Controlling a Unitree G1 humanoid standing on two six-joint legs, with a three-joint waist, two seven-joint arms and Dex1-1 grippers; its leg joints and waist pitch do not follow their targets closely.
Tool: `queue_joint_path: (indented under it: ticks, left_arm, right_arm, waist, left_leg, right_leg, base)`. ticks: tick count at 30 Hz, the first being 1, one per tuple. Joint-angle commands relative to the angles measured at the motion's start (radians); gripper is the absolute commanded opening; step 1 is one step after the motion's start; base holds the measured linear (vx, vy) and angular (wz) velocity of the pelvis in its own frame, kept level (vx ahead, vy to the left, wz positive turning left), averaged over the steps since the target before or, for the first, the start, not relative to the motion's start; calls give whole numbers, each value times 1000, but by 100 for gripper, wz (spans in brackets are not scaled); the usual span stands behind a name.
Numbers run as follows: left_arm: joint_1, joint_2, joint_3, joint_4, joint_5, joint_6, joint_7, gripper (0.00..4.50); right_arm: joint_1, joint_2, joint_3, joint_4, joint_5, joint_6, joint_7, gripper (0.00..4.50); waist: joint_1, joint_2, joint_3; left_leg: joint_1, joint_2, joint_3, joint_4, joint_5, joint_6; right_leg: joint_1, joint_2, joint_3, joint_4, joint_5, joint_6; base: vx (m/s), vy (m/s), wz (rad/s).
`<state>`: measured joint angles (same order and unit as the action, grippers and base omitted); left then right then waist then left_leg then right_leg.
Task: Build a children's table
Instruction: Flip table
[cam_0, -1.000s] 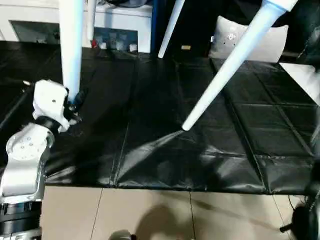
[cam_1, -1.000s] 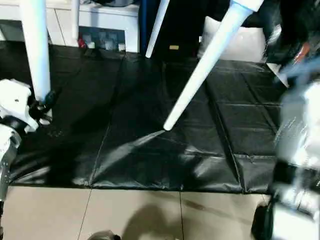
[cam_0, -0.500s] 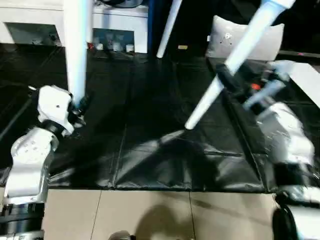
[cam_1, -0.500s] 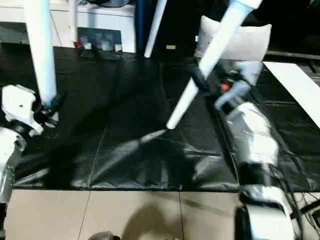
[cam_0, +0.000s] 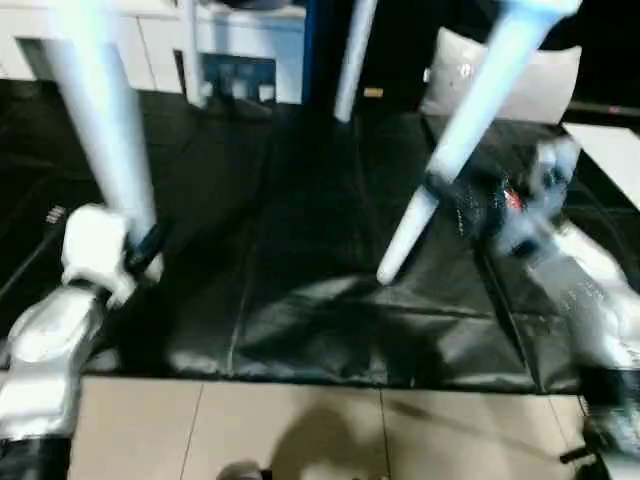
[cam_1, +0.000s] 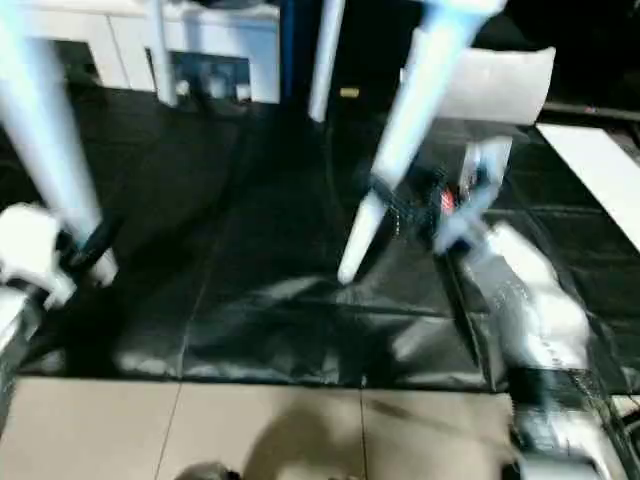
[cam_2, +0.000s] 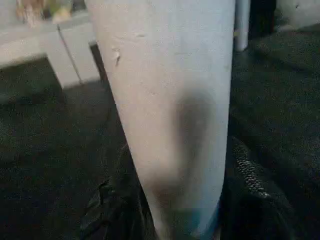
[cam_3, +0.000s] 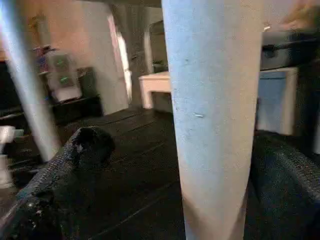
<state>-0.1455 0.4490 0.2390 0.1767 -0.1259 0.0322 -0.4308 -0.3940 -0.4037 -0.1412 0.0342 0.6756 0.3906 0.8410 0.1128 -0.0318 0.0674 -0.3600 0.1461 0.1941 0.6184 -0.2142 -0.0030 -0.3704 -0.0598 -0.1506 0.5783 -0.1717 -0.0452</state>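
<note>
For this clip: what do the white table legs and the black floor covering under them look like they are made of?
The table legs look like white plastic tubes with a matte, faintly scuffed surface; the left wrist view shows small nicks on one leg. Painted metal cannot be ruled out. The black floor covering looks like thin vinyl or padded sheeting: it is glossy, seamed into panels, and wrinkled near the leg's tip.

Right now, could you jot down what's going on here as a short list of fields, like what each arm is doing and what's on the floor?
left gripper: closed around the lower end of the left table leg
right gripper: fingers wide apart either side of the slanted table leg, not gripping
further legs: two more white legs stand behind
floor: black mat over pale tiles
background: white cabinet, white cushion
</note>
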Motion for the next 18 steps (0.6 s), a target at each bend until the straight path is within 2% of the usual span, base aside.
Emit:
queue_joint_path:
  ticks: [1,6,9,10,11,12,13,14,15,17,18]
  left_arm:
    - [-11,30,-60,-33,83,-30,-16,149]
    - [-26,37,-61,32,87,-11,2,149]
    - [-23,42,-58,70,81,-6,4,149]
    - [-13,46,-51,94,79,-6,7,149]
    - [-6,46,-43,111,77,-10,13,149]
    - [-2,46,-34,131,70,-15,14,184]
    - [0,48,-30,144,69,-25,15,205]
    - [8,55,-11,191,55,-57,6,205]
    - [12,56,-2,205,43,-67,-3,219]
    - [28,57,21,208,23,-90,-11,243]
    - [56,54,56,192,-19,-123,-34,243]
  right_arm:
    - [2,0,62,-93,41,38,53,450]
    - [29,5,80,-132,29,68,29,450]
    - [29,10,96,-103,-31,47,-6,450]
    - [29,13,111,-79,-77,28,-22,450]
    - [30,14,119,-64,-102,15,-30,450]
    - [31,19,122,-53,-118,3,-36,450]
    - [33,23,121,-47,-124,-2,-42,450]
    - [40,38,119,-21,-152,-32,-65,450]
    - [44,42,118,-11,-163,-42,-74,450]
    - [56,49,109,-2,-162,-42,-86,450]
    - [83,59,93,-1,-153,-37,-107,450]
  waist:
    - [-5,21,-62]
    - [-6,18,-57]
    - [-9,17,-53]
    - [-9,17,-52]
    - [-13,13,-51]
    - [-13,13,-51]
    - [-15,7,-51]
    - [-19,1,-51]
    - [-27,-8,-52]
    - [-34,-2,-53]
    - [-36,-11,-55]
  left_leg:
    - [27,127,-65,-102,-276,-57]
    - [33,125,-70,-104,-331,-70]
    - [34,121,-72,-103,-362,-76]
    - [34,121,-74,-104,-369,-76]
    - [36,118,-74,-103,-377,-74]
    - [36,118,-74,-103,-377,-74]
    - [39,118,-75,-102,-384,-71]
    - [38,116,-77,-102,-394,-68]
    - [37,115,-78,-104,-406,-69]
    - [37,121,-83,-105,-431,-76]
    - [31,123,-84,-107,-419,-74]
  right_leg:
    - [29,-145,103,-72,-303,-113]
    - [25,-146,101,-84,-392,-84]
    - [25,-149,98,-94,-455,-68]
    - [24,-149,97,-96,-472,-62]
    - [21,-150,97,-101,-511,-48]
    - [21,-150,97,-101,-511,-48]
    - [20,-152,96,-106,-538,-38]
    - [17,-151,93,-110,-567,-26]
    - [17,-149,91,-111,-582,-12]
    - [17,-149,90,-109,-589,-9]
    - [21,-155,93,-108,-572,-15]
  base:
    - [0,0,0]
    - [0,0,0]
    - [0,0,0]
    - [0,0,0]
    - [0,0,0]
    - [0,0,0]
    - [0,0,0]
    - [0,0,0]
    - [0,0,0]
    - [0,0,0]
    - [0,0,0]
